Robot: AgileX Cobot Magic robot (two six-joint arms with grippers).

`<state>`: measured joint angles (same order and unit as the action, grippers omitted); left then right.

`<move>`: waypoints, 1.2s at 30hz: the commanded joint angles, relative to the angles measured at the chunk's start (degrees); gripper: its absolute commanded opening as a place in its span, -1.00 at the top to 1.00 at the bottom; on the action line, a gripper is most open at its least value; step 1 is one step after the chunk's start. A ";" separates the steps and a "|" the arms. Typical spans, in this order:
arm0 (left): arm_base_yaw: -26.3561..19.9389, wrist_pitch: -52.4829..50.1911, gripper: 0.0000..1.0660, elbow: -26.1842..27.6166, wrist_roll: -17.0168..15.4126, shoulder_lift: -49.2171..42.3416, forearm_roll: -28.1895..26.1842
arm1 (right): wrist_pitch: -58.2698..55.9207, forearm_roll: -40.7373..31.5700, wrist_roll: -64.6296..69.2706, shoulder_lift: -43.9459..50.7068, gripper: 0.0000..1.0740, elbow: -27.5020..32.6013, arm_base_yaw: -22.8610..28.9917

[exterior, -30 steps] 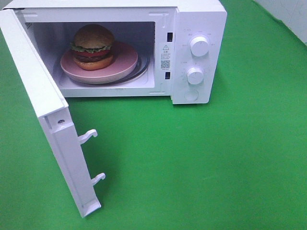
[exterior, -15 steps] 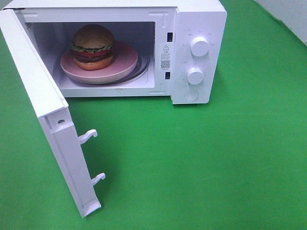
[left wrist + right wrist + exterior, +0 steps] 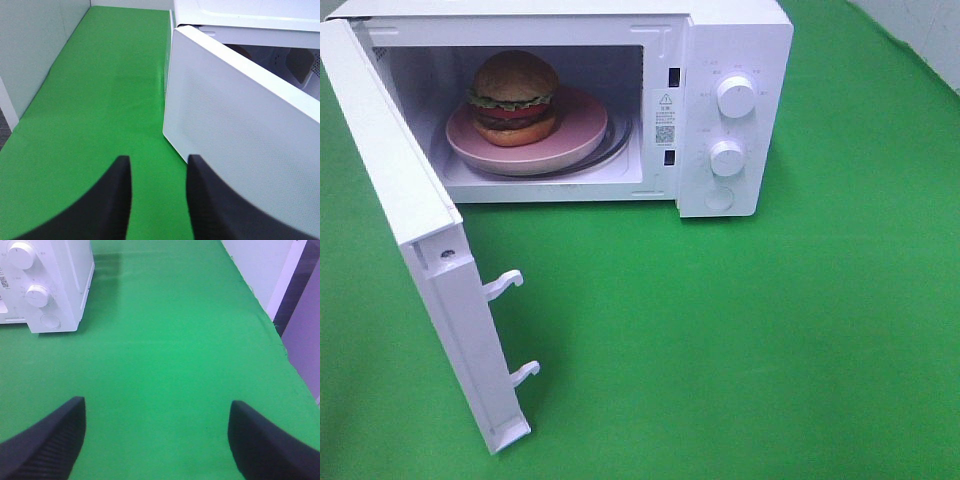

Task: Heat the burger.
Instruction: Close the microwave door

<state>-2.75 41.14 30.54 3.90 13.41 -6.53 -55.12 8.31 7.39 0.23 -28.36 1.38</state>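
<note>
One glossy domed burger (image 3: 514,98) is sitting upper left on one round pink plate (image 3: 582,128) inside the boxy white microwave (image 3: 765,50); left gripper (image 3: 159,165) narrowly parted, right gripper (image 3: 156,407) gaping, both empty.

A white microwave (image 3: 730,45) is standing at the back of the green surface (image 3: 770,340), its door (image 3: 390,170) hanging wide open on the left, with two latch hooks (image 3: 505,283) sticking out of its inner edge. Inside, a pink plate (image 3: 582,122) is resting on the glass turntable (image 3: 620,142). On the control panel (image 3: 765,130), an upper knob (image 3: 736,96) is sitting above a lower knob (image 3: 727,158), with a round button (image 3: 718,198) just below them.
</note>
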 commanded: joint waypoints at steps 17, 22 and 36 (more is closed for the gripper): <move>0.06 -40.11 1.00 -15.58 -0.11 9.97 -1.09 | 0.11 0.29 0.17 1.60 -0.40 0.06 -0.23; 0.06 -45.55 1.00 -18.45 -0.11 10.03 -0.97 | 0.11 0.29 0.17 1.60 -0.40 0.06 -0.23; 0.06 -60.79 1.00 -24.01 -1.60 19.71 -1.26 | 0.11 0.29 0.17 1.60 -0.40 0.06 -0.23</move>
<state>-2.75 -16.16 6.70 2.81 29.39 -7.05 -55.12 8.31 7.39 0.23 -28.36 1.38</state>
